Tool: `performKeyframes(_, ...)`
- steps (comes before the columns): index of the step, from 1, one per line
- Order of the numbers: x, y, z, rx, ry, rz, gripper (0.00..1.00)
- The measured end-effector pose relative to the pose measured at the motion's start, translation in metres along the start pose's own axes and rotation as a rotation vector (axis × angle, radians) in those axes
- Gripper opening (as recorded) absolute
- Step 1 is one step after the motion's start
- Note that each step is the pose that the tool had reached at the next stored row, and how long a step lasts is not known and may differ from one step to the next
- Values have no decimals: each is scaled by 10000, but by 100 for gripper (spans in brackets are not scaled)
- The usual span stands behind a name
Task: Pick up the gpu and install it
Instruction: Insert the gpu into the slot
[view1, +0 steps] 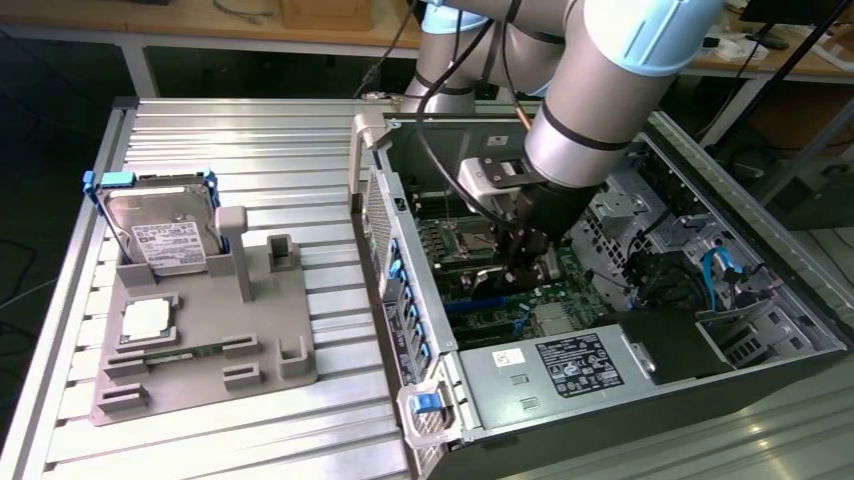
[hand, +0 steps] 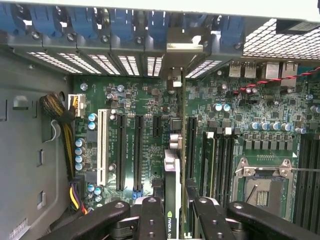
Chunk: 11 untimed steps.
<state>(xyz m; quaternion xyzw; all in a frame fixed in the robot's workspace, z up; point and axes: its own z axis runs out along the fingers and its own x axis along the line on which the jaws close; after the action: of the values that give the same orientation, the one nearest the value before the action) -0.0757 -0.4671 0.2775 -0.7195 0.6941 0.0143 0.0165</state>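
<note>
Now the gripper (hand: 172, 217), clenched on the gpu (hand: 171, 167), holds it edge-down over the motherboard (hand: 150, 100), so installing seems in hand and needs exact alignment.

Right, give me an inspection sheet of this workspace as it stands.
Surface: slatted metal table, carrying an open computer case and a grey fixture tray.
Job's things: gpu held edge-on over the motherboard slots; cannot tell whether it is seated.
Clutter: on the tray, a hard drive in a blue frame, a square chip and a green RAM stick.
Grippers: gripper inside the case, closed on the gpu.
Cables: yellow-black bundle beside the board; blue cables in the case.
Surroundings: wooden benches behind the table.
</note>
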Motion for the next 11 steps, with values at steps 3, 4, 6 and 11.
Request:
performKeyframes(3,0,-35,1,-53,0,2,27)
performKeyframes(4,0,-49,1,-76,-1,3,27)
performKeyframes(6,1,-75,2,-115,-3,4,27)
performKeyframes(11,1,-82,11,-124,-2,5,27)
